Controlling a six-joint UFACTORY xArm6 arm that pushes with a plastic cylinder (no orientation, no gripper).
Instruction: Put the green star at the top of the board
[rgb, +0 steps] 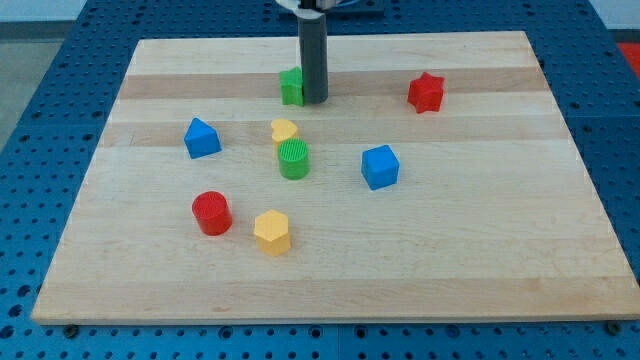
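The green star (291, 87) lies near the view's top, a little left of centre, partly hidden behind the rod. My tip (315, 100) rests on the board right against the star's right side. The rod rises straight up out of the view's top edge.
A wooden board (520, 260) carries a red star (426, 92) at top right, a blue block (202, 138) at left, a yellow heart (284, 130), a green cylinder (294, 159), a blue cube (380, 167), a red cylinder (212, 213) and a yellow hexagonal block (272, 232).
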